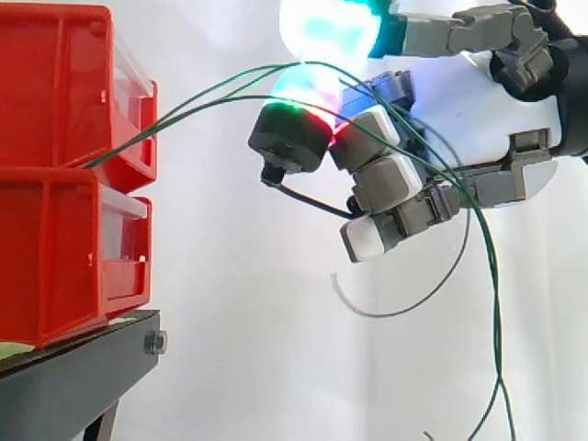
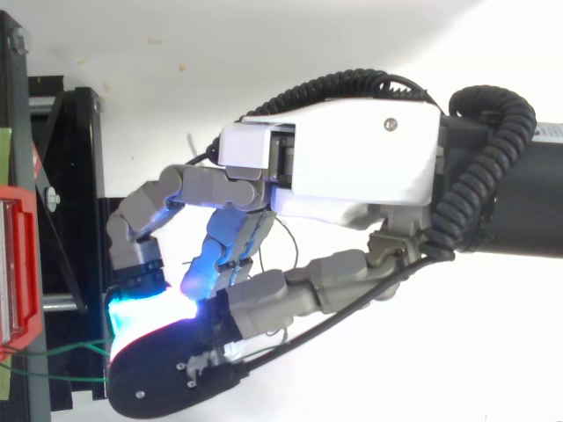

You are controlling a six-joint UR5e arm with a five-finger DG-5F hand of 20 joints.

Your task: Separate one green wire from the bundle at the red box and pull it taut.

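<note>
Two thin green wires [image 1: 197, 96] run from stacked red plastic bins [image 1: 55, 230] to white-and-grey hand [image 1: 501, 110]. Fingers curled, glowing pads [image 1: 326, 37] pinch wires; glare hides exact contact. Slack ends cut off below.

Solid red bins [image 1: 55, 230], black stand [image 1: 73, 381], plain white curtain [image 1: 230, 303]. Thin dark green wires [image 1: 211, 92]. White and grey hand [image 1: 496, 101], black at thumb tip; pads [image 1: 322, 32] glowing cyan, blue, green, red.
</note>
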